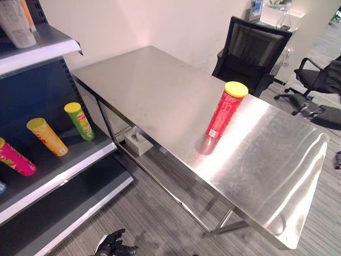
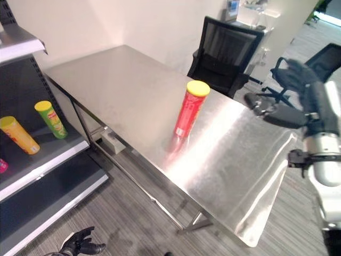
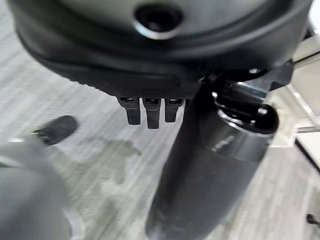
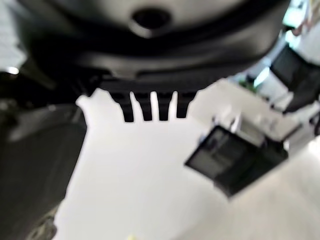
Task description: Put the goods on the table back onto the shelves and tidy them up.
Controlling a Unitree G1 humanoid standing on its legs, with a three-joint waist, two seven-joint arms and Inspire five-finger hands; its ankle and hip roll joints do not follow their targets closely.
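Note:
A red chip can (image 1: 226,109) with a yellow lid stands upright near the middle of the steel table (image 1: 160,90). On the shelf board (image 1: 58,170) at the left stand a green can (image 1: 80,121), a yellow can (image 1: 47,137) and a pink can (image 1: 16,159). My right hand (image 2: 298,85) hovers above the table's far right side, well right of the red can, open and holding nothing. My left hand (image 1: 113,244) hangs low over the floor in front of the shelf, its fingers (image 3: 150,112) relaxed and empty.
A black office chair (image 1: 250,50) stands behind the table and another (image 1: 319,80) at the far right. A small grey box (image 1: 137,141) sits on the floor under the table by the shelf. A white container (image 1: 16,24) stands on the upper shelf.

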